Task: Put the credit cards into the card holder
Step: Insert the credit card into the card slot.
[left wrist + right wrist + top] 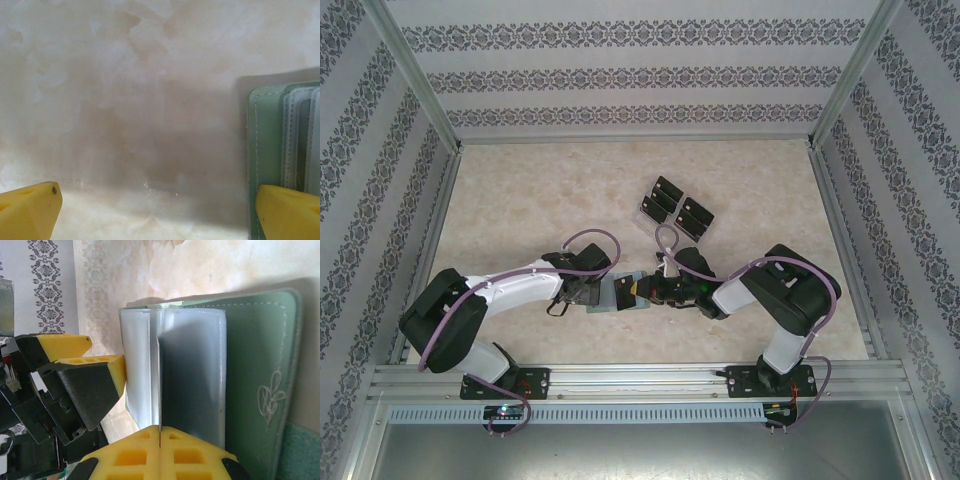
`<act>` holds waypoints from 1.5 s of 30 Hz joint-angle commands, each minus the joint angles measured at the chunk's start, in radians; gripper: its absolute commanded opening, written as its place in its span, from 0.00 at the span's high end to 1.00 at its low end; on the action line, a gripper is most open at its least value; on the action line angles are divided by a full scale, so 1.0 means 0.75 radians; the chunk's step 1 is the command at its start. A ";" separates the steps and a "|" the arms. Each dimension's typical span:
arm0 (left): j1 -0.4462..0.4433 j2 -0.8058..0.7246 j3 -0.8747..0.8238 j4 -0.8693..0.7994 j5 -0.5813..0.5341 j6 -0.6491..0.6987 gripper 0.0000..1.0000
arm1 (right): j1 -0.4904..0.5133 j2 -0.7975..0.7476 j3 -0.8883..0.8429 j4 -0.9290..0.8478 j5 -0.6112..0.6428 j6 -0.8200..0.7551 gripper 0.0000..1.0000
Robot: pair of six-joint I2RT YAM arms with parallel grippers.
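Item 1: left end effector, fingers spread wide, nothing held; one fingertip sits at the card holder's stitched edge.
Item 2: card holder, lying open on the counter between both end effectors.
Item 3: right end effector, which I log as pinched tight on a black credit card partly in a sleeve of the card holder.
Item 4: other credit cards, black, beyond the right end effector and well apart from it.

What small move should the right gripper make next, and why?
I would ease the right gripper forward a little. It is shut on what looks like a dark credit card partly in a clear sleeve of the card holder, and the open left gripper has one finger over the holder's edge.
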State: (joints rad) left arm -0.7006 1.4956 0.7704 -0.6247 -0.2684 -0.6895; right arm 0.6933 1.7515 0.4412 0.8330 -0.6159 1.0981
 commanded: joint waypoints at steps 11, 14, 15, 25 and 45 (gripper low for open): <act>-0.009 0.011 -0.025 -0.069 -0.039 -0.022 0.00 | 0.016 0.029 0.048 0.062 0.020 0.018 1.00; -0.010 0.011 -0.029 -0.067 -0.038 -0.022 0.00 | 0.013 0.029 0.054 0.061 0.021 0.019 1.00; -0.010 0.012 -0.028 -0.067 -0.037 -0.023 0.00 | 0.011 0.026 0.054 0.061 0.022 0.022 1.00; -0.009 0.006 -0.036 -0.061 -0.037 -0.024 0.00 | 0.002 0.053 0.065 0.067 0.026 0.021 1.00; -0.009 0.018 -0.031 -0.061 -0.035 -0.022 0.00 | -0.046 0.106 0.045 0.116 0.028 0.014 1.00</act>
State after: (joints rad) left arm -0.7006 1.4956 0.7677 -0.6243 -0.2707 -0.6968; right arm 0.6609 1.8153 0.4759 0.8967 -0.6067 1.1202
